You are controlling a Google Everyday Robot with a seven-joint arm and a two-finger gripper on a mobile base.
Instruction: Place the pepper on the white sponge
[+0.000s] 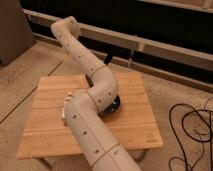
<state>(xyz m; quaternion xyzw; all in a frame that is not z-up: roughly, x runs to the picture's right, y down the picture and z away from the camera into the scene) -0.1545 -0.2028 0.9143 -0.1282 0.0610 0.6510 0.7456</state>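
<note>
My arm point(95, 95) rises from the bottom of the view, bends over the wooden table point(135, 125) and reaches up to the back left, where its end link point(67, 27) hangs high above the table's far edge. The gripper itself is hidden behind that end link. The white sponge point(65, 106) lies on the table's left half, partly covered by the arm. The pepper is not visible. A black bowl point(114, 105) peeks out from behind the arm's elbow near the table's middle.
The table stands on a speckled floor. A dark wall with a pale ledge point(165, 47) runs behind it. Black cables point(192, 130) lie on the floor at the right. A grey cabinet point(12, 30) stands at the far left.
</note>
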